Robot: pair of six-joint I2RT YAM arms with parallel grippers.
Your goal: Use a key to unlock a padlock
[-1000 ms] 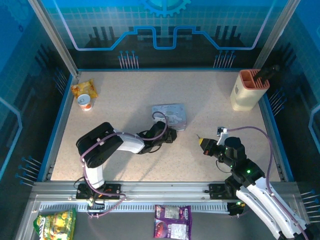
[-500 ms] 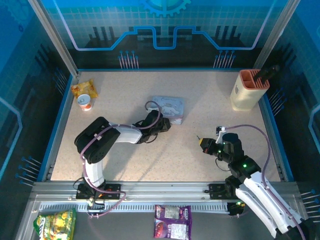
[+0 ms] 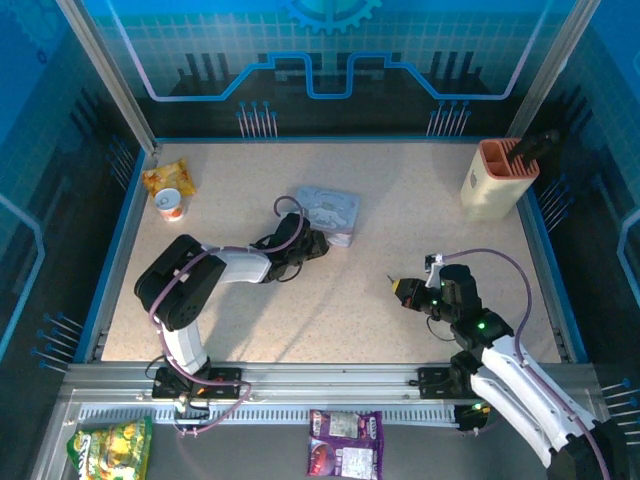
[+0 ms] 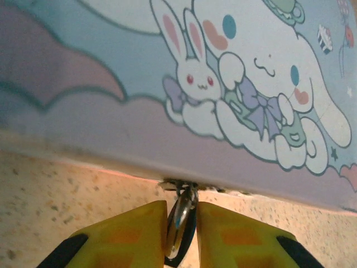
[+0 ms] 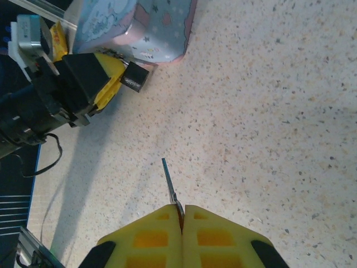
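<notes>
Here, the padlock (image 5: 135, 80), small, rigid and probably slick, is pinched by the left pincer (image 4: 182, 207) at the edge of the cartoon-printed tin (image 3: 328, 212). Its dark body looks the surest hold. Well apart from the tin, the right pincer (image 5: 182, 211) pinches the sliver-thin key (image 5: 168, 180). No lettering is legible.

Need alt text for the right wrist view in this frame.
The right hand, closed, pinches a thin key that points up across the speckled table. At upper left, the left hand grips a small dark padlock at the edge of a pastel cartoon tin.
</notes>
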